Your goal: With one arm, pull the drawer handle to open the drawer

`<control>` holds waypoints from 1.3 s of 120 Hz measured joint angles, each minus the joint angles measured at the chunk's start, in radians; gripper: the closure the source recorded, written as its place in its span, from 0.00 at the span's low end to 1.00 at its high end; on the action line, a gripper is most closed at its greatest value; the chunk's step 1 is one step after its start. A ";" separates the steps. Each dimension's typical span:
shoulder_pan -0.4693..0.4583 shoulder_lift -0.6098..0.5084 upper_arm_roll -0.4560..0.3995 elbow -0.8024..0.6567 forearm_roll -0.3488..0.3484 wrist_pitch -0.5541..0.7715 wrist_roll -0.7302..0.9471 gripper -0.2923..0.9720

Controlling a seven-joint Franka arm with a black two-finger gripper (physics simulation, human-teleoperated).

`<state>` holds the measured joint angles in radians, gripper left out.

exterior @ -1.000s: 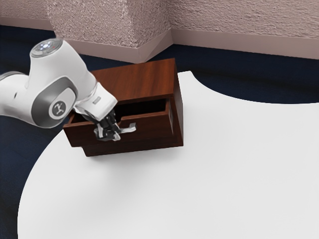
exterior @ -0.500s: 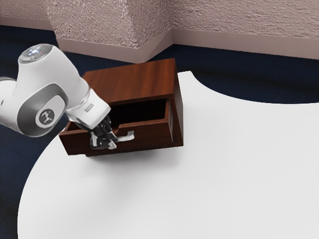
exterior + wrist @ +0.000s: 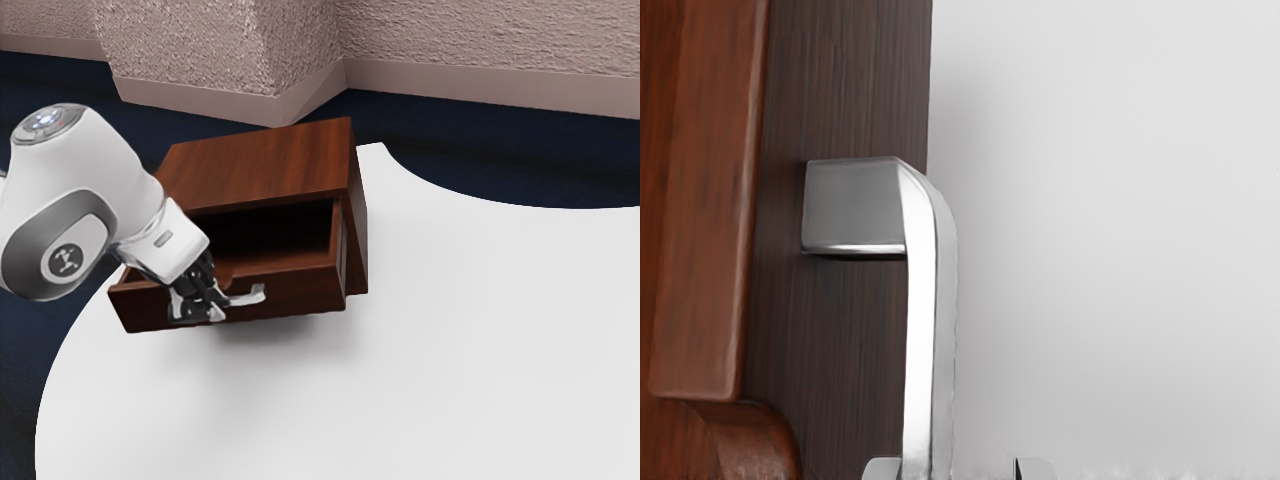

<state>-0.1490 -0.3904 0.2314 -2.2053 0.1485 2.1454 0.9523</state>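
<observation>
A dark wooden cabinet (image 3: 270, 165) stands at the back of the white table (image 3: 400, 370). Its drawer (image 3: 290, 285) is pulled well out toward the exterior view's front, with a dark hollow above its front panel. A silver handle (image 3: 245, 294) sits on the drawer front. My black gripper (image 3: 197, 305) is partly open around the handle's near end. In the wrist view the silver handle (image 3: 925, 300) runs along the dark drawer front (image 3: 840, 100), close under my hand.
The white table's rounded edge curves past the cabinet on both sides, with dark blue floor (image 3: 500, 140) beyond. A textured pink wall (image 3: 300, 40) with a protruding corner rises behind. Bare tabletop spreads toward the exterior view's right and front.
My gripper has moved toward the exterior view's lower left with the handle in it, and the drawer has slid farther out of the cabinet.
</observation>
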 joint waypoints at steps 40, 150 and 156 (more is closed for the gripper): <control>0.001 -0.047 -0.024 -0.045 0.007 -0.015 -0.021 0.72; 0.002 -0.188 0.038 0.215 0.070 -0.413 -0.065 0.37; 0.002 -0.182 0.088 0.249 0.073 -0.487 -0.065 0.34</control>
<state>-0.1472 -0.5727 0.3193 -1.9568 0.2219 1.6580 0.8872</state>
